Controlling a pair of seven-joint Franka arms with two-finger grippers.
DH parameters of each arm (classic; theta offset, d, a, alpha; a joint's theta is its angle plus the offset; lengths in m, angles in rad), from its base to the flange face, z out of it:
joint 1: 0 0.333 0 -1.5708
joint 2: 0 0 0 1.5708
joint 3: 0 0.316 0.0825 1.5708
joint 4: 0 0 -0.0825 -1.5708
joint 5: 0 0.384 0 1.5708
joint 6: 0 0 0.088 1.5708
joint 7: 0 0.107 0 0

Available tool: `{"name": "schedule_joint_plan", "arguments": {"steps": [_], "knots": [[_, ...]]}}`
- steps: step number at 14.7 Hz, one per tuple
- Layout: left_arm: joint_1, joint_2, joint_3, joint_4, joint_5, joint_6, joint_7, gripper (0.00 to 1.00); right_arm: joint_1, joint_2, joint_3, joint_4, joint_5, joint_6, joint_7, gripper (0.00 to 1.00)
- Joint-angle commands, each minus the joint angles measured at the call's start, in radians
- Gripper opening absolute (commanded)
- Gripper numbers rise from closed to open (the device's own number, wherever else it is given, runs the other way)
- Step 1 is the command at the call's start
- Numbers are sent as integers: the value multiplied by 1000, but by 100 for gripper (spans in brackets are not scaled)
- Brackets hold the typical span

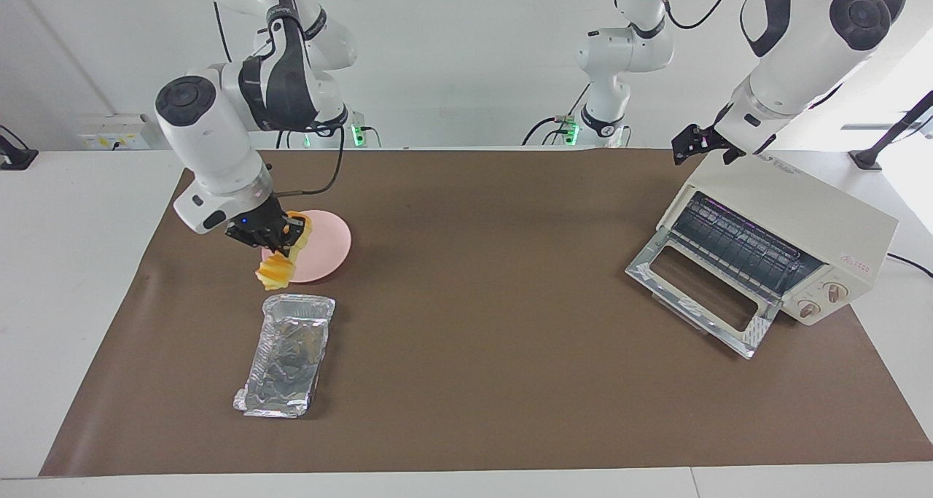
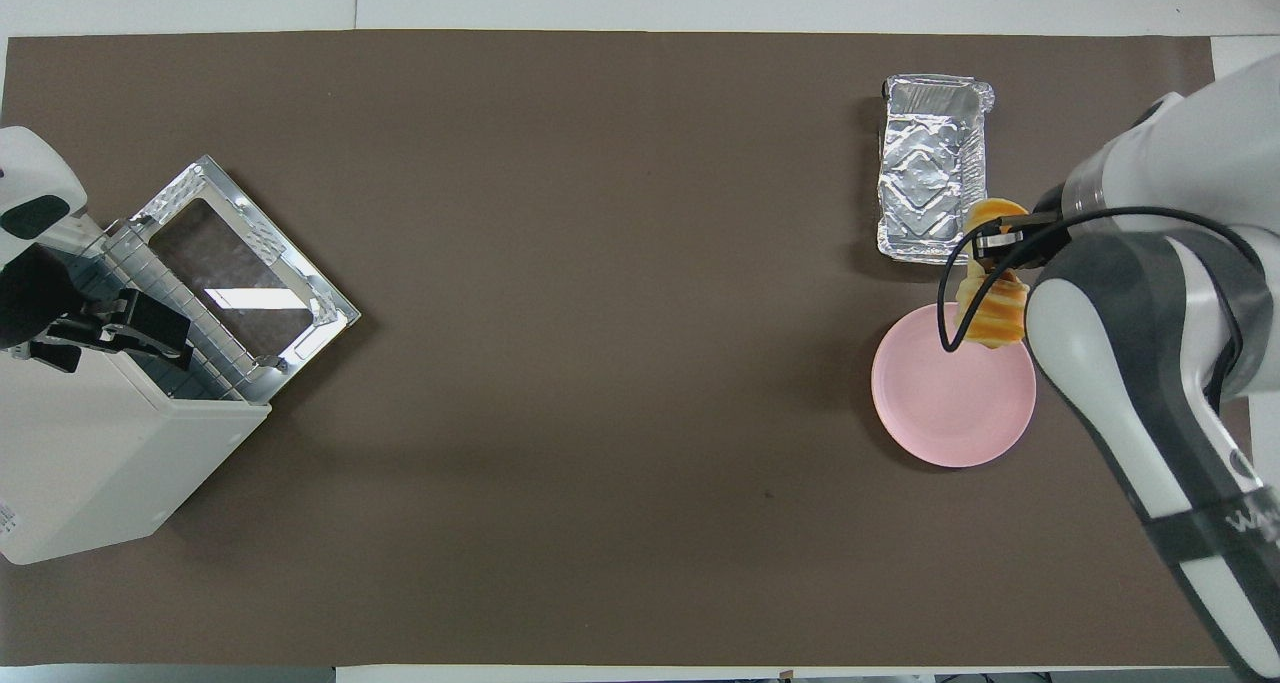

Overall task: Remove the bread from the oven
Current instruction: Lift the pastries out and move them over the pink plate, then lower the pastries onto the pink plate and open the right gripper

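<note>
The right gripper [image 1: 275, 237] pinches the small golden-yellow ridged bread [image 1: 280, 262] and holds it up over the round pink plate [image 1: 329, 246], likely to set it down there. The crinkled silver foil tray [image 1: 287, 355] is empty. The cream-white boxy oven [image 1: 791, 228] has its door down, only its rack inside. The left gripper [image 1: 701, 145] waits over the oven, fingers spread.

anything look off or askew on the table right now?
Mostly tidy. The bread hangs tilted from the right tool, gripped around its middle, over the edge of the pink plate. The foil tray sits empty and crinkled. The oven door is down, angled to the mat's edge. No spills.
</note>
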Motion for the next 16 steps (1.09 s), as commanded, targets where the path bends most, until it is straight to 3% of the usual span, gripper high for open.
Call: {"name": "schedule_joint_plan", "arguments": {"steps": [1,4,9,14,15,16], "knots": [[13,-26,-9,-24,16,17,5,100,-8,-248,5,-436,20,265,-19,0],[13,-26,-8,-25,16,17,5,100,-3,-281,5,-598,20,455,-30,0],[13,-26,-9,-25,16,17,5,100,2,-164,5,-615,22,617,-29,0],[13,-26,-9,-24,16,17,5,100,5,-132,5,-629,22,667,-29,0],[13,-26,-9,-24,16,17,5,100,3,-132,5,-628,22,663,-27,10],[13,-26,-9,-24,16,17,5,100,3,-132,5,-626,22,658,-27,89]]}}
